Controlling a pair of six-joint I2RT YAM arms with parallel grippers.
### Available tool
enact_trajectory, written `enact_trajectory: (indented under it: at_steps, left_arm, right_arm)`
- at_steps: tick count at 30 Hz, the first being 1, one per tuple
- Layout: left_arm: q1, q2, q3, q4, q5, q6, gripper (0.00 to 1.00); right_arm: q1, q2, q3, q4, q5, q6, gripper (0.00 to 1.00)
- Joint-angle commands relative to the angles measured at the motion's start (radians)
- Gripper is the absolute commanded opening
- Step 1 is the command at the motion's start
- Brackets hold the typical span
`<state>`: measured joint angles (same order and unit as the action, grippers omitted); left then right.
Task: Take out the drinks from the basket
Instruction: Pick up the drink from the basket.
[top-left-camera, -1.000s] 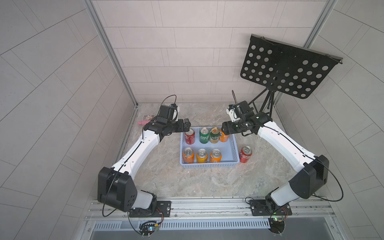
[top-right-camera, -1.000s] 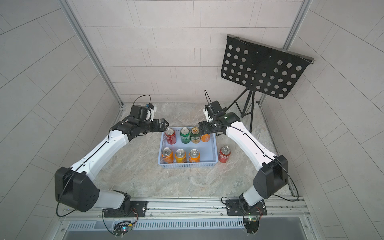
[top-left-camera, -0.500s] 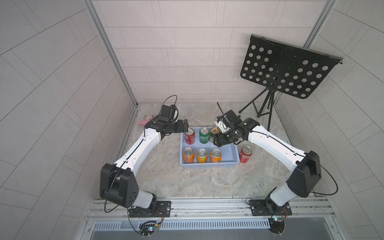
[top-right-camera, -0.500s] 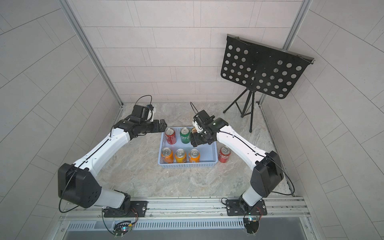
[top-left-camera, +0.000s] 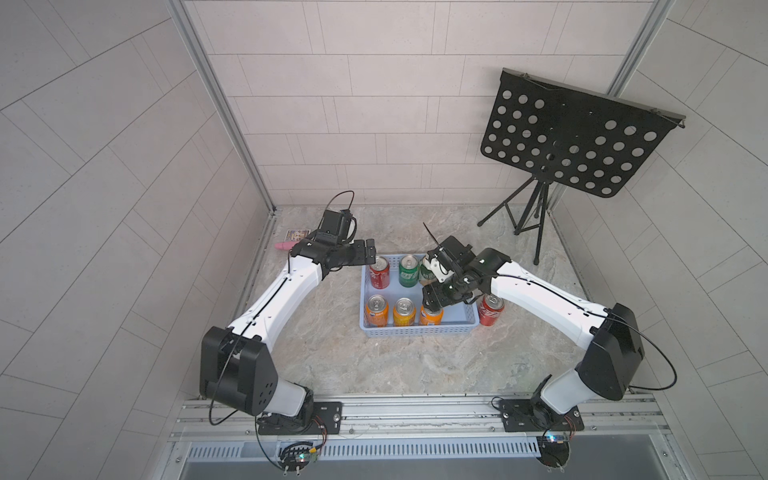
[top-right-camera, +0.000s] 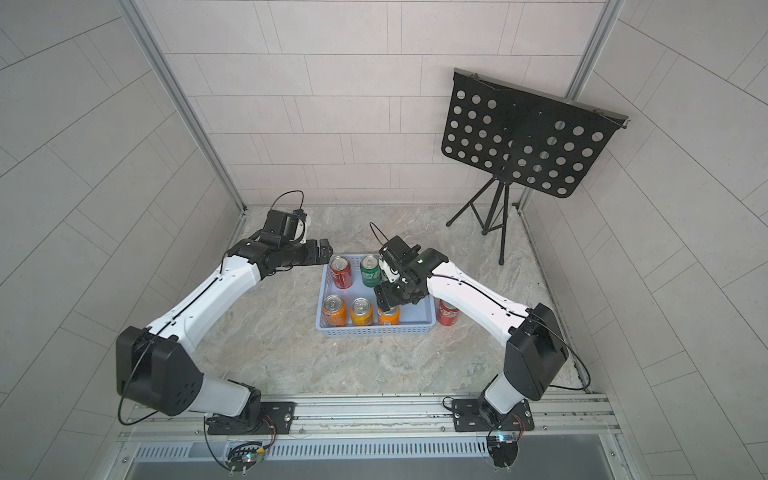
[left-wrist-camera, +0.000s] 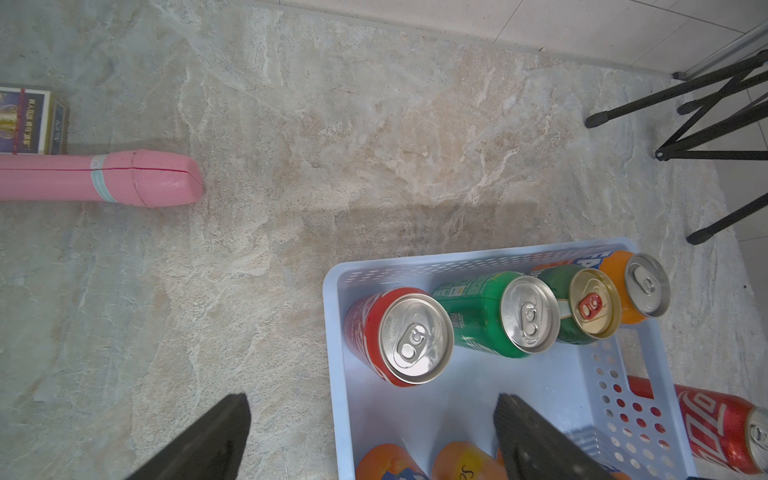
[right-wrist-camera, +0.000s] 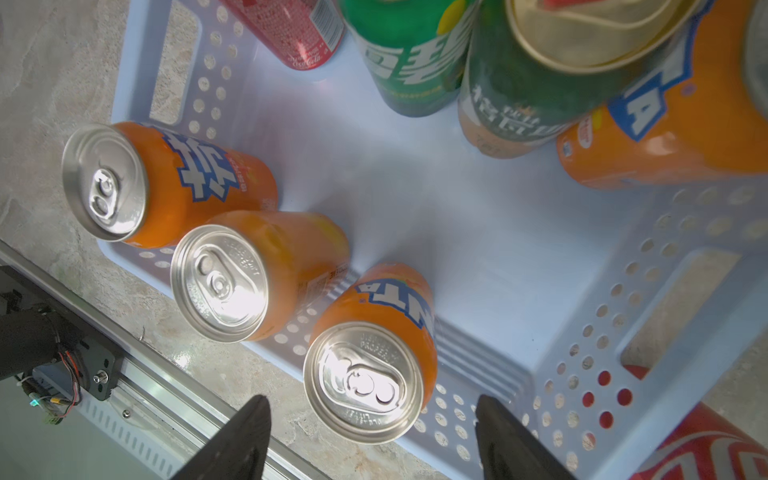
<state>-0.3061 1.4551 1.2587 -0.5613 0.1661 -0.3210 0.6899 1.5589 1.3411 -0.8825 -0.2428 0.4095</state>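
The pale blue basket (top-left-camera: 415, 330) (top-right-camera: 374, 330) holds several upright drinks: three orange cans in the near row, and a red can (top-left-camera: 379, 272), two green cans and an orange can (left-wrist-camera: 636, 286) in the far row. One red can (top-left-camera: 490, 309) stands on the floor just outside the basket's right wall. My right gripper (top-left-camera: 434, 297) (right-wrist-camera: 372, 399) hangs open above the near row's rightmost orange can (right-wrist-camera: 370, 374), a finger on either side, not touching it. My left gripper (top-left-camera: 368, 253) (left-wrist-camera: 372, 399) is open over the basket's far-left corner, straddling the left wall (left-wrist-camera: 334, 374), empty.
A pink wand (left-wrist-camera: 124, 178) and a small printed box (left-wrist-camera: 25, 120) lie on the floor at the far left. A black perforated music stand (top-left-camera: 573, 145) on tripod legs (top-left-camera: 536, 216) stands at the far right. The arms' mounting rail (top-left-camera: 415, 409) runs along the front edge.
My right gripper has swung from the far row's right end toward the front and now hovers over the near-right orange can. The left gripper has barely shifted.
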Motion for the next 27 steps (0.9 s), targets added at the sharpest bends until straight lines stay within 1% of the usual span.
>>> enact_trajectory:
  at_steps: [1,8,21,27]
  left_arm:
    - [-0.002,-0.005,0.031,-0.025,-0.025,0.009,1.0]
    - [-0.003,-0.002,0.035,-0.031,-0.02,0.009,1.0]
    - [-0.002,-0.012,0.033,-0.032,-0.027,0.011,1.0]
    - [-0.002,-0.014,0.033,-0.032,-0.029,0.013,1.0]
  right_arm:
    - [0.016,-0.006,0.002,-0.028,0.036,0.009,0.81]
    - [0.045,0.034,0.015,-0.051,0.08,0.003,0.81]
    - [0.072,0.132,0.026,-0.034,0.112,0.0,0.81]
    - [0.073,0.176,0.027,-0.013,0.114,0.002,0.77]
